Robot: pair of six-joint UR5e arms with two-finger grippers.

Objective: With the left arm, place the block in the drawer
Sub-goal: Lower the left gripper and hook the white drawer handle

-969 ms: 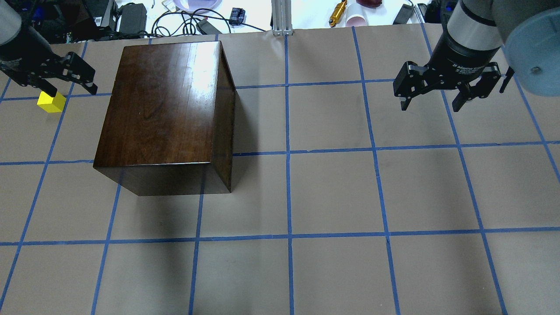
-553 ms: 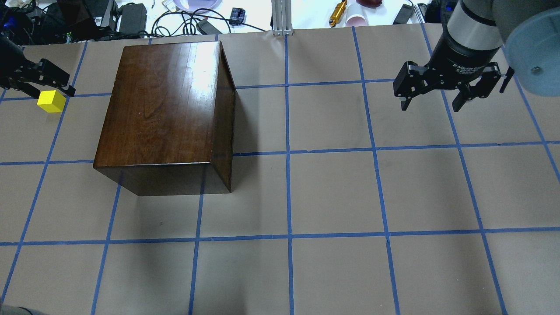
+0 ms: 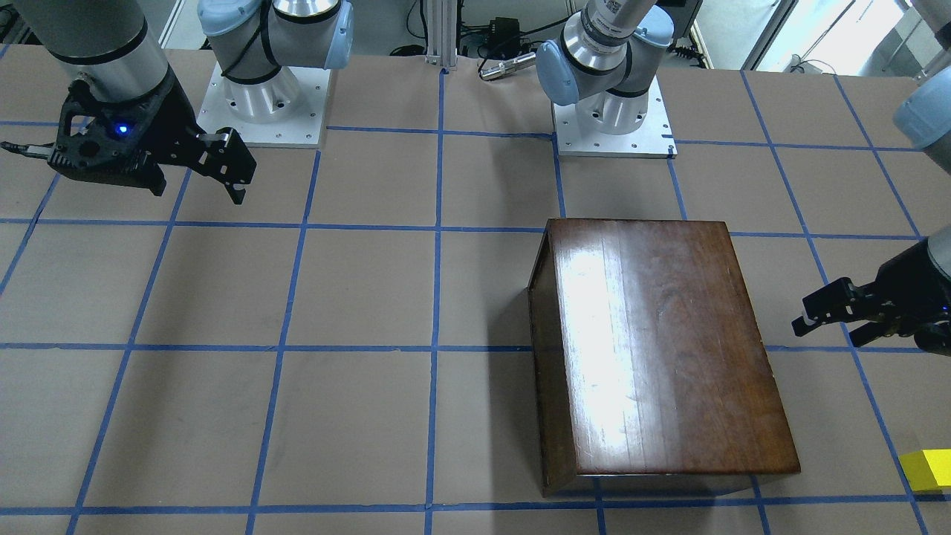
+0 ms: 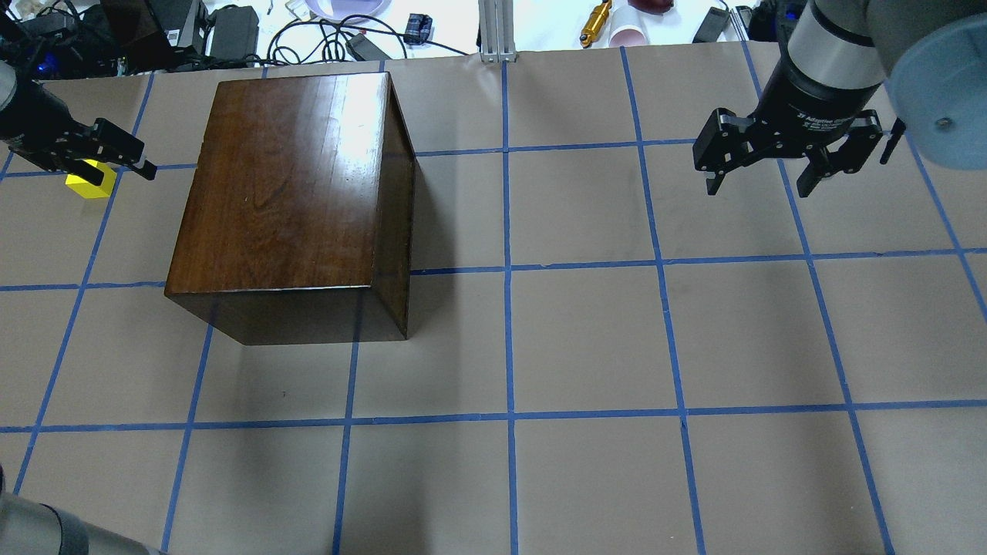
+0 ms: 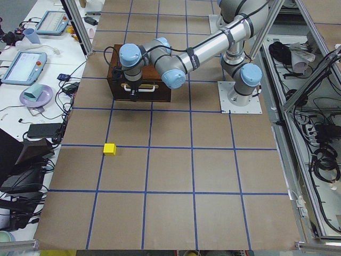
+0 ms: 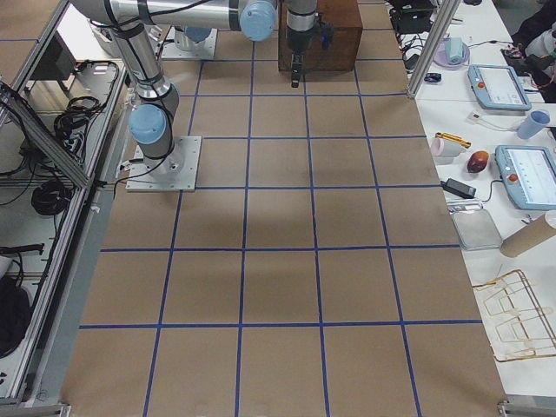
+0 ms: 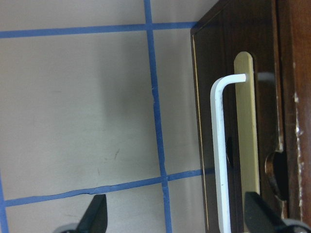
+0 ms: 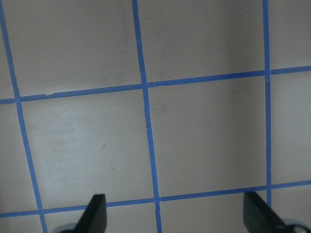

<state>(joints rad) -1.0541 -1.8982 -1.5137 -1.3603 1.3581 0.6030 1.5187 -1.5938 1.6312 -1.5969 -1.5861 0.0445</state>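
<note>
The yellow block (image 4: pixel 92 186) lies on the table left of the dark cabinet (image 4: pixel 293 193), partly hidden by my left gripper (image 4: pixel 122 171) in the top view. It also shows in the front view (image 3: pixel 927 470) and the left side view (image 5: pixel 110 149). My left gripper is open and empty, well above the table and apart from the cabinet's left face. The left wrist view shows that face, the drawer front (image 7: pixel 233 87), shut, with a white bar handle (image 7: pixel 217 145) on a brass plate. My right gripper (image 4: pixel 759 185) is open and empty, far right.
The cabinet (image 3: pixel 654 342) stands in the left half of the taped grid table (image 4: pixel 586 339). Cables and power bricks (image 4: pixel 231 31) lie beyond the far edge. The two arm bases (image 3: pixel 264 96) stand on the robot's side.
My left gripper has dropped lower, swung out to the left, then come back toward the cabinet's left face. The block and the right arm have not moved.
</note>
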